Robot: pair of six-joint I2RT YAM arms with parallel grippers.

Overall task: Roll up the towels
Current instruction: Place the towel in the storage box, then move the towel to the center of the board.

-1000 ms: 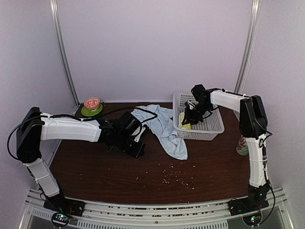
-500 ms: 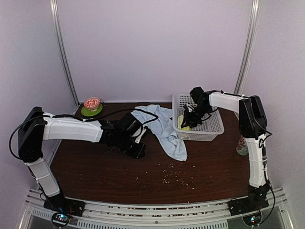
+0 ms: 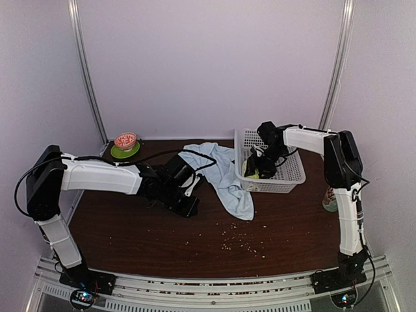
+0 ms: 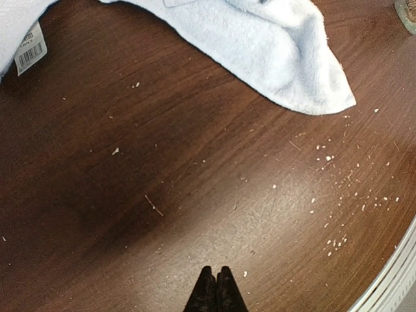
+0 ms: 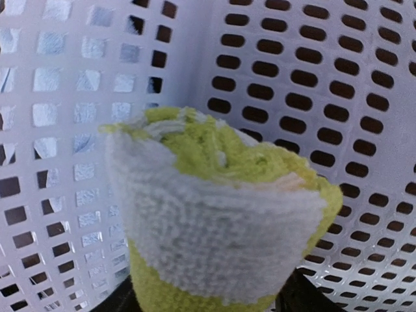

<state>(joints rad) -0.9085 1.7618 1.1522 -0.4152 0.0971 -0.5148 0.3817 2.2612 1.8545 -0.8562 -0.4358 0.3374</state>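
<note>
The small yellow-green towel (image 5: 214,208) is rolled up and stands in a corner of the white perforated basket (image 5: 312,78). My right gripper (image 5: 205,296) reaches into the basket (image 3: 289,177), its fingers spread on either side of the roll (image 3: 249,171). The larger light-blue towel (image 3: 224,175) lies crumpled and unrolled on the brown table, left of the basket. One corner of this towel (image 4: 260,45) shows in the left wrist view. My left gripper (image 4: 216,272) is shut on nothing, low over bare wood near the blue towel (image 3: 188,207).
A red bowl on a green saucer (image 3: 125,142) sits at the back left. A cup (image 3: 330,198) stands by the right arm. Crumbs (image 3: 240,240) are scattered over the table's front middle. A barcode tag (image 4: 29,45) hangs from the blue towel.
My right gripper has sunk a little further left into the basket with the roll, and its jaws have spread apart. The left arm has barely moved.
</note>
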